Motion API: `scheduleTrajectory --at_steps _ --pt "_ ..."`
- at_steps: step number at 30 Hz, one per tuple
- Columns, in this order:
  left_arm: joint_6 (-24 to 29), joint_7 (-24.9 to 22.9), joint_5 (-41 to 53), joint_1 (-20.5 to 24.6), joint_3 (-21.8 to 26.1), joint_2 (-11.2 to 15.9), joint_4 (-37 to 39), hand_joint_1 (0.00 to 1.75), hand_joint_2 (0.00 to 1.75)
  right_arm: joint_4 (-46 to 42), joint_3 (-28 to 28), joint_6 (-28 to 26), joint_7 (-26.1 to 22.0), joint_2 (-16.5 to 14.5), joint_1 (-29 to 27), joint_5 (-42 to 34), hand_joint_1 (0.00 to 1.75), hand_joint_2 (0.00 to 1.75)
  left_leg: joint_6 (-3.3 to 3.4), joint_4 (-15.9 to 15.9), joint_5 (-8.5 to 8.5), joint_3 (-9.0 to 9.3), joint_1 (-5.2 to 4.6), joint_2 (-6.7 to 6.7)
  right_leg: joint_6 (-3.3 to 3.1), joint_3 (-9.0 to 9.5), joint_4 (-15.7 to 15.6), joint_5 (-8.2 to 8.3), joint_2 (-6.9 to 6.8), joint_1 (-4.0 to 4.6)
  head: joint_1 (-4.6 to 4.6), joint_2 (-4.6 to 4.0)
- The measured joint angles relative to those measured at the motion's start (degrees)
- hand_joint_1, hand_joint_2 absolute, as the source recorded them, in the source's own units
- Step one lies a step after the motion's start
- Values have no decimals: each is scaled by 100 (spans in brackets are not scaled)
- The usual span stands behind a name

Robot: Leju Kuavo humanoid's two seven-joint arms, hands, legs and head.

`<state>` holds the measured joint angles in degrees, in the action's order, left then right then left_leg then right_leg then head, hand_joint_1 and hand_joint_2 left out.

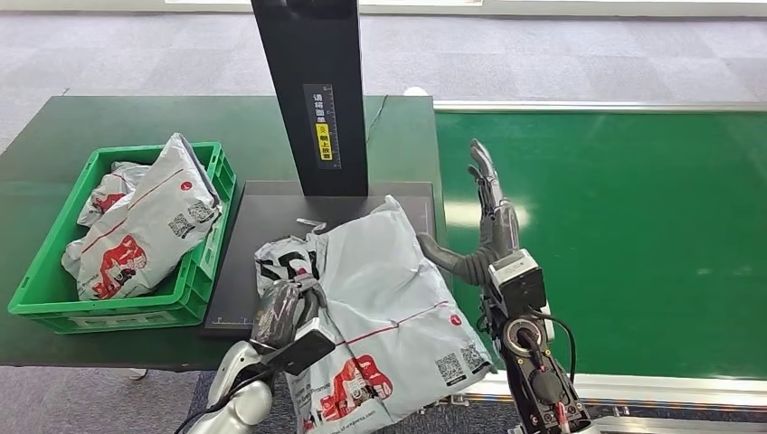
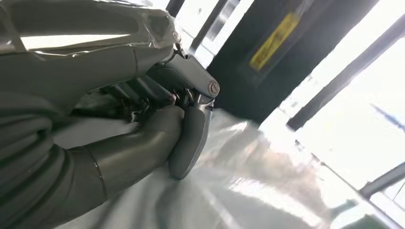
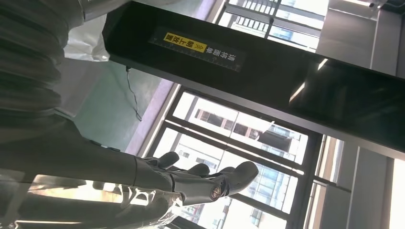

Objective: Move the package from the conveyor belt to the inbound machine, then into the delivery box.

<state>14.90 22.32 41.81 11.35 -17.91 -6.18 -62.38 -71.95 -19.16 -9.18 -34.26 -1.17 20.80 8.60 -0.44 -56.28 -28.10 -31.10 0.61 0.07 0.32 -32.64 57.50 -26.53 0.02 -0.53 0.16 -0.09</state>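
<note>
Currently, reading left to right, we find the green delivery crate (image 1: 197,262) at the far left of the dark table (image 1: 54,145), already carrying grey mailer bags (image 1: 149,221) that stand above its rim. Just right of it sits the inbound machine's black platform (image 1: 262,212) with its upright scanner column (image 1: 312,90).

The grey poly mailer package (image 1: 389,307) lies across the platform's near right portion, with its near end overhanging the table edge toward us. Our left hand (image 1: 285,312) grips the package's crumpled left edge, fingers closed on the film; the left wrist view shows the thumb (image 2: 188,138) pressing on the plastic. Our right hand (image 1: 484,212) stands upright beside the package's right edge, fingers extended and holding nothing. Whether its thumb touches the film, we cannot tell. The green conveyor belt (image 1: 633,226) lies at the right.

Hazards, in our judgement:
- The grip takes slick film at one edge only, so the bag may slip or swing when lifted.
- The overhanging end may drag on the table edge.
- The crate is nearly full, so the package may slide off the bags inside.
- The column stands close to the travel path.
</note>
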Motion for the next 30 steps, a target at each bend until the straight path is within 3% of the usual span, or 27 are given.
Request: scheduleTrajectory --at_steps 10,17,30 --pt "1232 280 471 -25 93 167 -1064 175 175 -149 75 -5 -58 145 -128 -75 0 175 0 0 0 -11 0 0 0 -12 0 0 0 0 1 0" --pt "1778 169 861 345 414 623 -1890 175 175 -268 117 -108 -99 297 -287 -188 0 175 -1 0 1 -12 2 1 0 -13 1 0 1 2 0 0" --pt "1966 -14 1281 585 715 1022 -2855 175 175 -368 169 -289 -268 404 -654 -205 0 175 -1 0 1 -16 1 1 0 -17 1 0 1 1 1 0"
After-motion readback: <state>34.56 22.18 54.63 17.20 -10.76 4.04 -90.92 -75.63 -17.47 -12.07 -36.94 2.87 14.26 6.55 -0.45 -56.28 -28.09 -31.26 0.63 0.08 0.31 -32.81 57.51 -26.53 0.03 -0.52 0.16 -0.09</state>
